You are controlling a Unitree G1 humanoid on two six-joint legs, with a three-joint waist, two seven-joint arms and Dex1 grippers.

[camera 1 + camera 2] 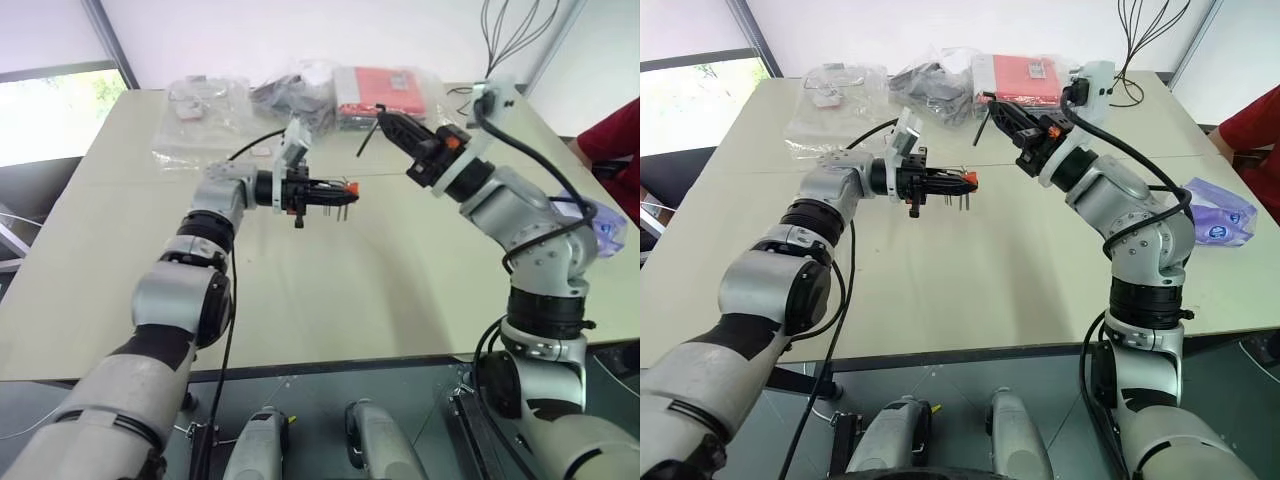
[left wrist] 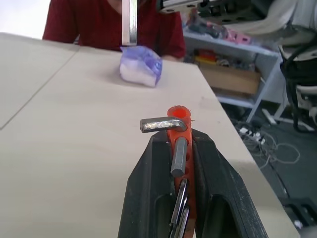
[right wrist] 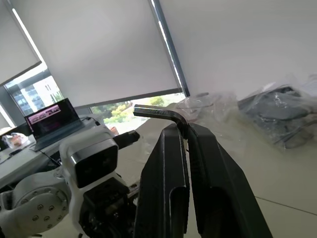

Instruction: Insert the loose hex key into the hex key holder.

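My left gripper (image 1: 328,193) is held level above the table's middle, shut on the orange-red hex key holder (image 1: 347,188). In the left wrist view the holder (image 2: 177,113) stands between the black fingers (image 2: 153,163), with short metal keys (image 2: 162,124) sticking out of it. My right gripper (image 1: 388,118) is raised behind and to the right of the holder, shut on the loose hex key (image 1: 367,137). The key's long end hangs down and clear of the holder. In the right wrist view its bent end (image 3: 156,113) juts out sideways from the fingertips.
Clear plastic bags (image 1: 205,105) and a red package (image 1: 378,92) lie along the table's far edge. A purple-white packet (image 1: 1215,218) rests at the right side. A person's red sleeve (image 1: 612,140) shows beyond the right edge. Cables (image 1: 515,30) hang at the back.
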